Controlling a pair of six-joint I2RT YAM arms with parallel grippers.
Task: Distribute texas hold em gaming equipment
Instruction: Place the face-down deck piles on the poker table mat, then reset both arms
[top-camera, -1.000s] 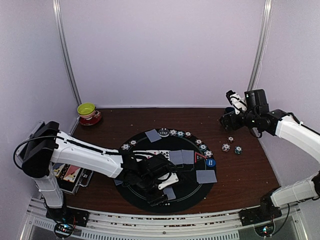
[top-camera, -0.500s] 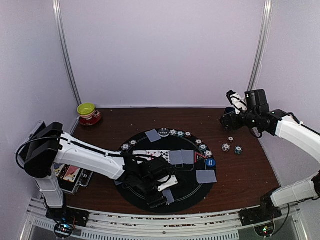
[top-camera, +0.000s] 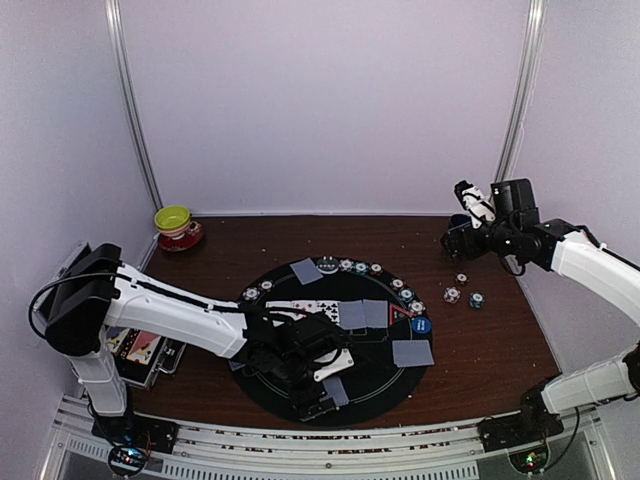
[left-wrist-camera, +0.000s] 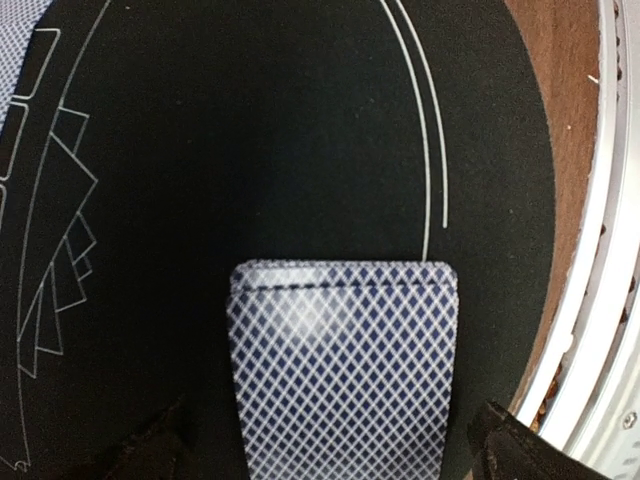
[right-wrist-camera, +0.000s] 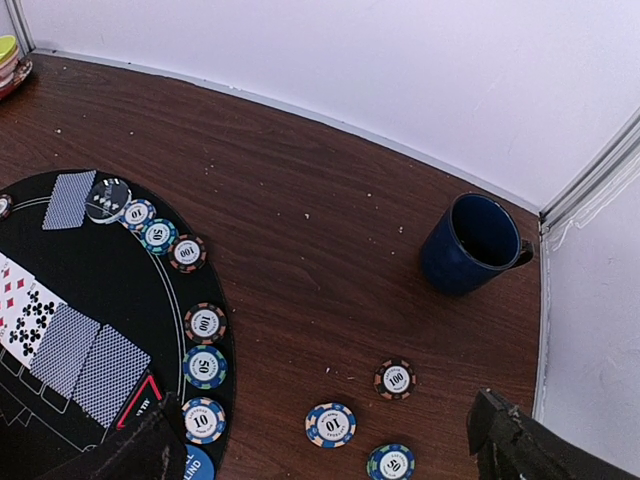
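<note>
Card (left-wrist-camera: 345, 370) lies near the mat (left-wrist-camera: 250, 150) rim inside the released left pincer (left-wrist-camera: 335, 445); right pincer (right-wrist-camera: 325, 435) likewise released.

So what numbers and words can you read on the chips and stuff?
"100": brown-rimmed chip, loose off the mat.
"50": green-rimmed chip at the mat's edge.
"10": blue-rimmed chip next along.
"LIND": blue button, partly hidden.
Print on the red triangle marker: too blurred.

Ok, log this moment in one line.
left tool: open, straddling a face-down card on the black mat | right tool: open, empty, above three loose chips on the table | mug: upright
</note>
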